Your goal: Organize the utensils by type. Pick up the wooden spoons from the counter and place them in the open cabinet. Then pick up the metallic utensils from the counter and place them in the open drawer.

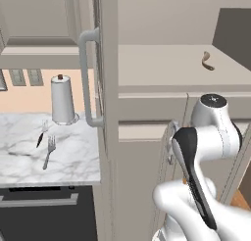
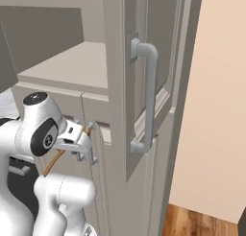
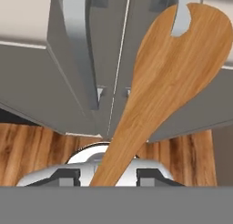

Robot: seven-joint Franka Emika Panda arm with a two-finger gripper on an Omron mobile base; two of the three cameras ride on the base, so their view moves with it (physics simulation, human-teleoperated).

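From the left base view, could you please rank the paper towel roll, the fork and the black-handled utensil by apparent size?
1. Paper towel roll, clearly largest.
2. Fork.
3. Black-handled utensil, looks a bit shorter than the fork, though it lies slightly farther from the camera, so that gap is unsure.

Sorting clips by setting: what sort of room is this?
Likely a kitchen: a marble counter with a fork on it, a paper-towel roll, and a wall cabinet standing open.
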